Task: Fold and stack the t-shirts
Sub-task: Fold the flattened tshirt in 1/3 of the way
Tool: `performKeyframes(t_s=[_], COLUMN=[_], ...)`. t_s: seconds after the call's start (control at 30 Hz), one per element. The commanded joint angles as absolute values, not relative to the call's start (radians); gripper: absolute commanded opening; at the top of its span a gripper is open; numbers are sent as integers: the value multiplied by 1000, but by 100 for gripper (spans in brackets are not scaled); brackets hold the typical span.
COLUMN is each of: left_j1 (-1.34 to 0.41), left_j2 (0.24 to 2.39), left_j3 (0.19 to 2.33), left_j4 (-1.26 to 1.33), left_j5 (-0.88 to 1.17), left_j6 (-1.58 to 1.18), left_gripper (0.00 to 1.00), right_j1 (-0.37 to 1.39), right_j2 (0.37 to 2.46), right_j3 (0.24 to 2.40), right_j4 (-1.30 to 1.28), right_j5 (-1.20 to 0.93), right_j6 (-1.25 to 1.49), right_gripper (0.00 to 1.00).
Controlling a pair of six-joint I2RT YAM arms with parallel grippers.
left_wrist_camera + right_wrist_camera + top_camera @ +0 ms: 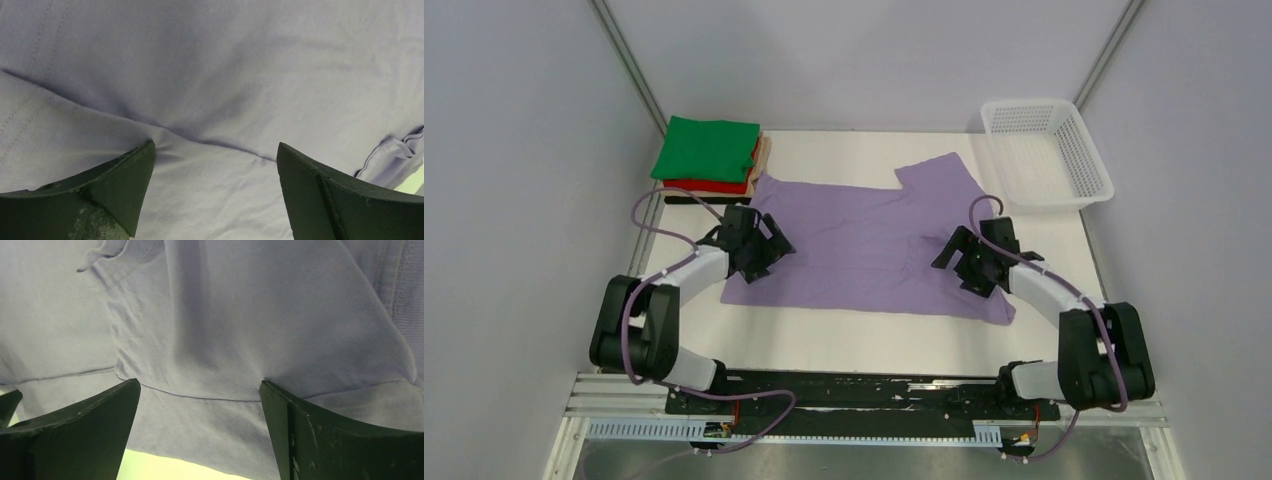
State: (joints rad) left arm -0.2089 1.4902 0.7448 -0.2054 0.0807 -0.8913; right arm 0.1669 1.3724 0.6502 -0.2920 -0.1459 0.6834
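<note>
Left pincer (pixel 215 145) agape, right pincer (pixel 199 382) agape, on lavender t-shirt (pixel 864 240)

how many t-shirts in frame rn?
4. Lavender shirt spread flat mid-table; green shirt at back left, lying on the red shirt; tan shirt edge showing at their right side. More may be hidden beneath the green one.

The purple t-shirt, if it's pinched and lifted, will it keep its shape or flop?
Likely floppy: the purple t-shirt lies flat and creases at the left gripper. Probably light, as it looks like thin cloth. Pushed, it would likely bunch, not slide whole.
</note>
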Motion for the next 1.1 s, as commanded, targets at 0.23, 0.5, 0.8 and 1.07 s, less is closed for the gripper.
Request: performKeyframes(t_s=[0.23,0.5,0.8,1.07], left_j1=[-341,-387,-387,-304], left_j2=[1115,1026,1063,1254], left_j3=[457,439,627,911], left_j4=[-579,-612,-616,-589], left_j5=[98,61,-41,-212], left_j6=[-979,-1013,-954,-855], left_gripper=[100,100,100,100], right_j1=[160,158,159,159], right_j2=[1066,1004,961,863], right_j3=[461,474,572,554], right_j4=[-646,-656,-524,-378], right_j5=[-28,73,-49,-98], right_j6=[829,821,625,565], right_gripper=[100,100,100,100])
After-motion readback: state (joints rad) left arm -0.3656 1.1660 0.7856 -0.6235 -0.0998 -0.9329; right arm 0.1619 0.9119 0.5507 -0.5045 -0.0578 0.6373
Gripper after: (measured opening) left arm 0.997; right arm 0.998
